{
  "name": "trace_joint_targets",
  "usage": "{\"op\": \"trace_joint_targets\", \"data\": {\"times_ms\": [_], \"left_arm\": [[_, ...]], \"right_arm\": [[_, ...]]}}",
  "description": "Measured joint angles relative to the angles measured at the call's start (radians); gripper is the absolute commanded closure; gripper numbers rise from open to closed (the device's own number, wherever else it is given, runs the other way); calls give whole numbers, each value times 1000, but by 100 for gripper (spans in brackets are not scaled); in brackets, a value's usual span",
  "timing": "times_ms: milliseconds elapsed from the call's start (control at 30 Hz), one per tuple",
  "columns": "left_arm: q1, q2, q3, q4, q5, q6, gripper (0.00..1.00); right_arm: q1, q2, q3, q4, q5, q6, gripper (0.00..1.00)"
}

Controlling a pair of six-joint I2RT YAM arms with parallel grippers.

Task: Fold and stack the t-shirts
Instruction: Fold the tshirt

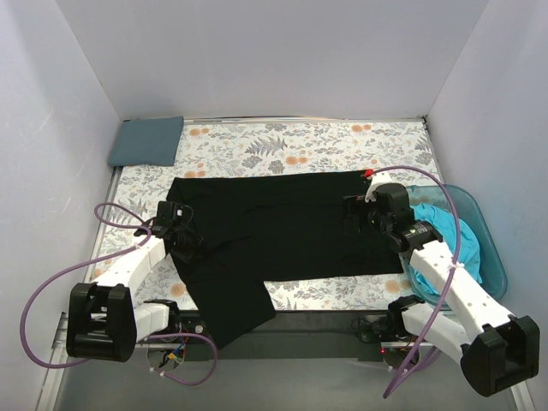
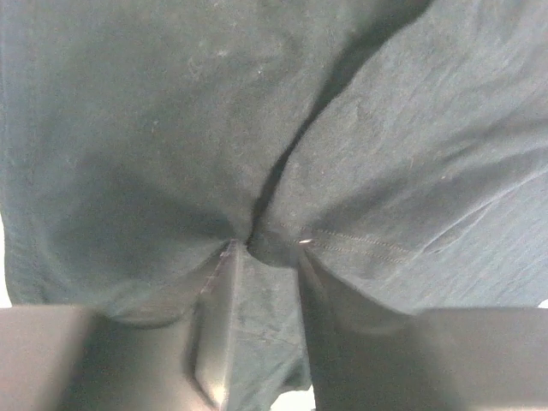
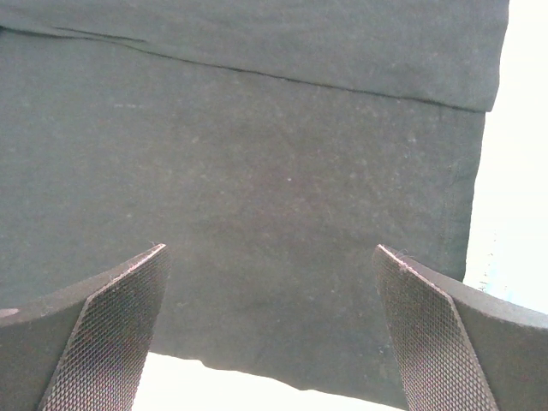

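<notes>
Nearby, teal tub (image 1: 477,219) beside black t-shirt (image 1: 282,223)

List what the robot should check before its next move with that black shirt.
1. Black t-shirt spread flat: not ok, one corner hangs off the near edge of the table.
2. Left gripper grip: cannot tell, cloth bunches between its fingers.
3. Right gripper open: ok, over the shirt's right edge.
4. Blue-grey t-shirt folded, out of the way: ok.
5. Turquoise t-shirt waiting in the tub: ok.
</notes>
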Motion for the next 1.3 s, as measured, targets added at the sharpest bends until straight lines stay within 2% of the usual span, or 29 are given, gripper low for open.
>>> {"op": "trace_joint_targets", "data": {"times_ms": [67,200,267,333,433,567,833,1067,1300], "left_arm": [[0,-3,-2,-1,3,-8,60],[0,-8,27,-14,-19,-3,59],[0,-1,75,-16,-48,13,59],[0,17,135,-15,-83,33,60],[0,69,221,19,-133,91,62],[0,169,296,97,-178,188,64],[0,372,376,235,-212,372,65],[0,414,360,322,-221,436,65],[0,412,332,364,-221,457,65]], "right_arm": [[0,29,12,0,8,3,10],[-3,105,55,-1,34,16,11],[-14,153,89,-1,36,20,14],[-25,194,120,1,26,23,21],[-33,243,156,17,-32,34,29],[-22,297,160,79,-171,86,31],[149,517,163,300,-383,273,35],[284,803,277,476,-468,418,39],[346,974,373,583,-497,508,44]]}}
